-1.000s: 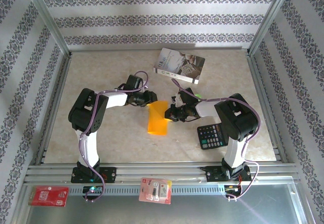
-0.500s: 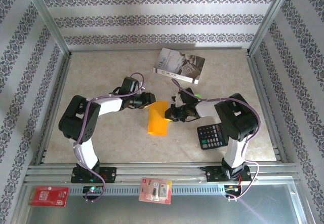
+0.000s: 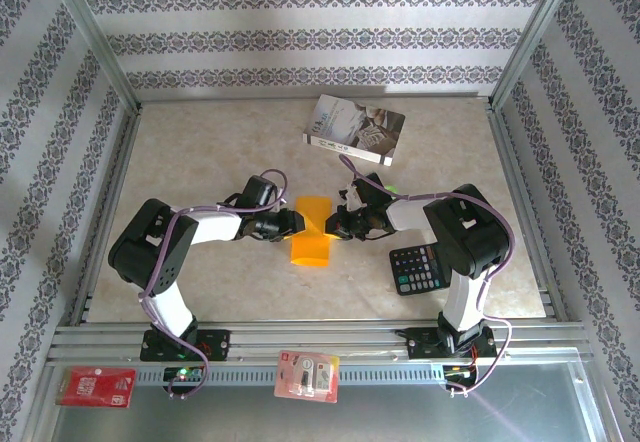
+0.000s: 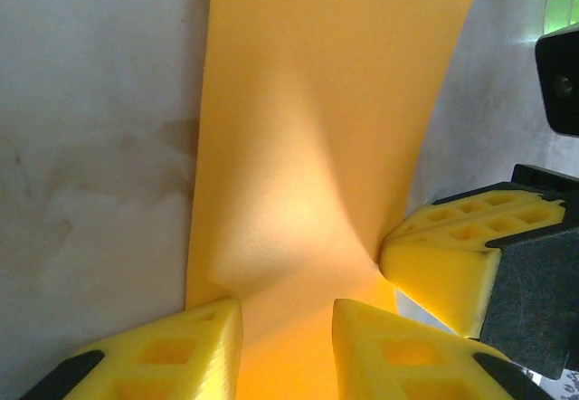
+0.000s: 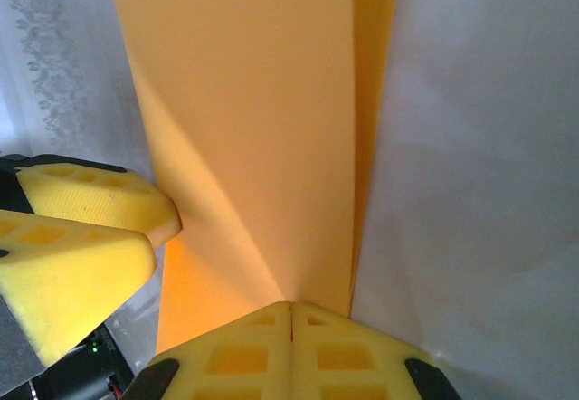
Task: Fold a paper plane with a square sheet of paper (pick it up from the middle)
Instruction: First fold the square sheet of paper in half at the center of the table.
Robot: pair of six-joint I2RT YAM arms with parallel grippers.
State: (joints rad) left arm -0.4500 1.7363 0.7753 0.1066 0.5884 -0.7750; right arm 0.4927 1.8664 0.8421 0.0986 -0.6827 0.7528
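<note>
The square sheet of paper (image 3: 312, 232), plain orange, is doubled over into a narrow upright strip in mid-table. My right gripper (image 3: 338, 224) is shut on its right edge, and in the right wrist view the closed gripper (image 5: 291, 314) pinches the sheet (image 5: 253, 128) where the layers meet. My left gripper (image 3: 293, 224) is at the strip's left edge. In the left wrist view that gripper (image 4: 288, 328) stands open, with the sheet (image 4: 317, 147) running through the gap and bulging just ahead of the tips. The right gripper's yellow fingers (image 4: 452, 255) press in from the right.
A grey-white book (image 3: 355, 129) lies at the back centre. A black calculator (image 3: 418, 267) sits by the right arm's base. A red pack (image 3: 96, 386) and a blister pack (image 3: 308, 375) rest on the front rail. Metal frame rails border the table.
My left arm has dropped and stretched lower, carrying its gripper from the sheet's upper left corner down to the middle of its left edge. The right gripper has held still on the sheet.
</note>
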